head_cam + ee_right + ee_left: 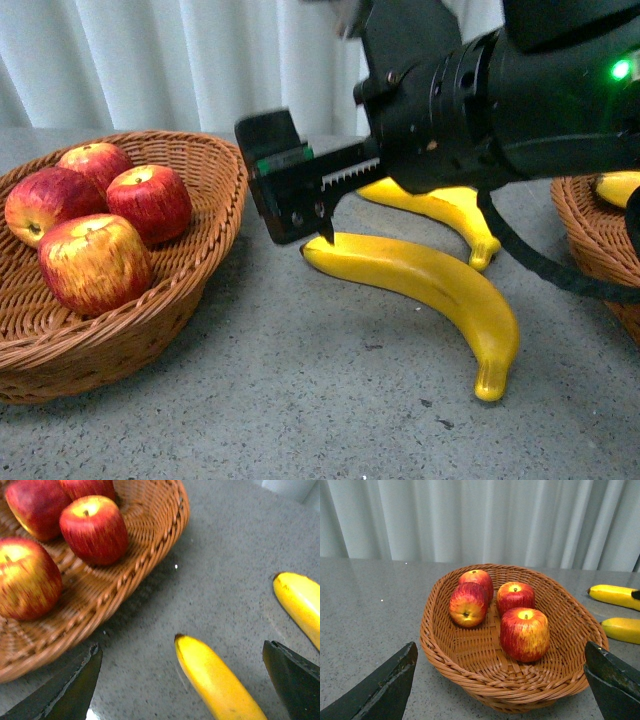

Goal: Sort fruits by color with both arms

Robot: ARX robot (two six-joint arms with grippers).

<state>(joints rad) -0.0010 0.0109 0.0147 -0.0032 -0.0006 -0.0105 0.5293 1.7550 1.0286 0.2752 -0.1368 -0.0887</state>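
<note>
Right gripper (180, 680) jaws spread wide, empty, just over the end of near banana (430, 285) on table (300, 400). Second banana (440, 208) lies behind it. Third banana (620, 187) sits in right basket (585, 235). Left gripper (500, 690) also spread, empty, facing left basket (435, 630), which holds four apples (524, 632).

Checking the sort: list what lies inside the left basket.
The basket holds four apples and no other fruit. The weave beneath the apples is covered, so anything under them cannot be seen.
</note>
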